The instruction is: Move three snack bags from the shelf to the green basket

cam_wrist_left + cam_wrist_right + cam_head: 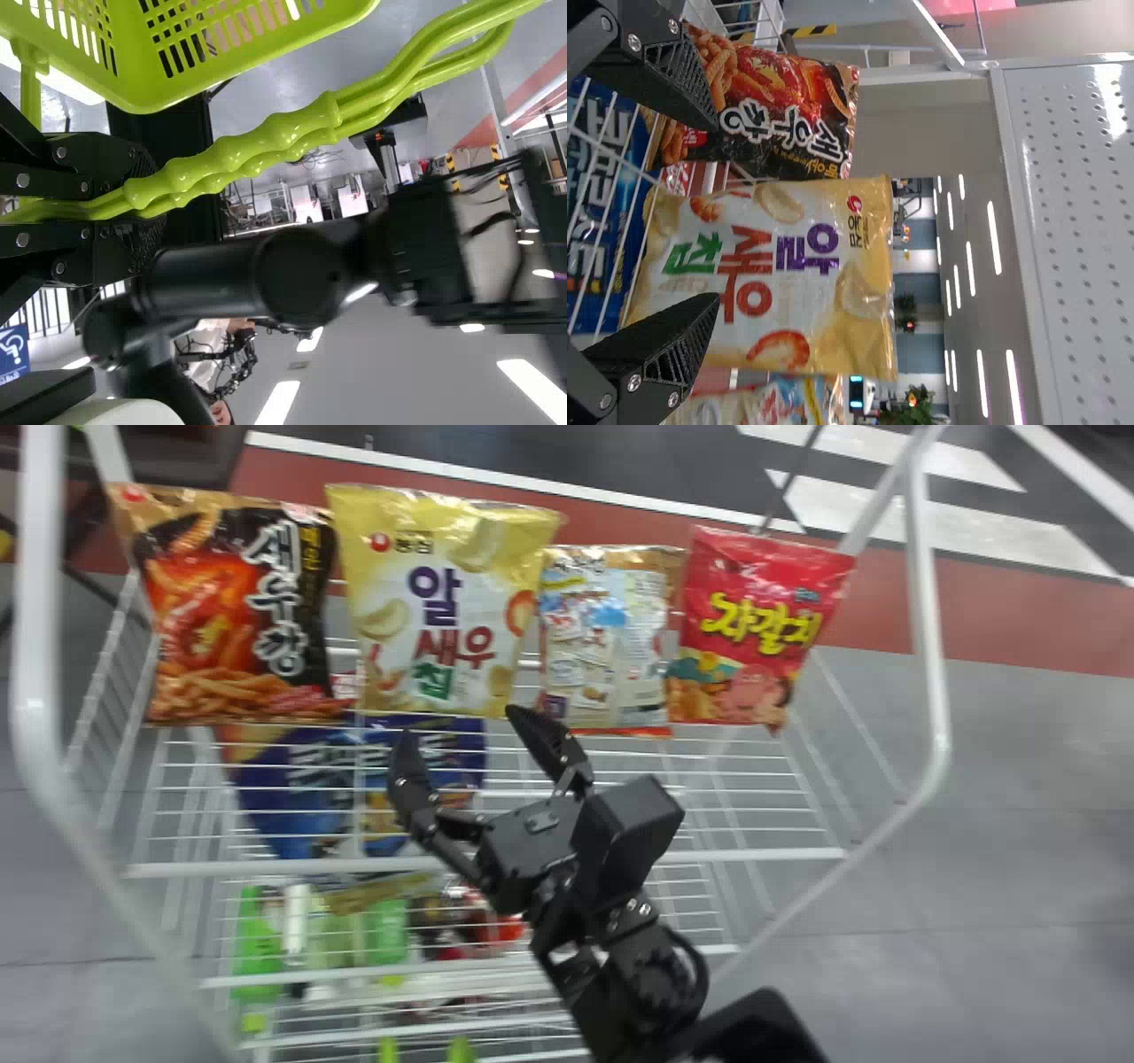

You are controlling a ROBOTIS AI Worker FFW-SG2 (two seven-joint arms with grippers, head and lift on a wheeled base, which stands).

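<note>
In the head view my right gripper (456, 740) stands open before the yellow and white snack bag (443, 602), between its fingers nothing held. The right wrist view has the right gripper (718, 208) with fingers apart, facing the yellow bag (780, 274). To that bag's left on the shelf (487, 864) is a black and orange bag (239, 615); to its right stand a silver-backed bag (607, 638) and a red bag (757, 629). In the left wrist view my left gripper (124, 208) is shut on the handles of the green basket (239, 66).
A blue bag (301, 779) lies beneath the wire shelf, with green and red packages (385, 930) lower down. White rack posts (926, 620) rise at both sides of the head view. A perforated white panel (1072, 177) stands in the right wrist view.
</note>
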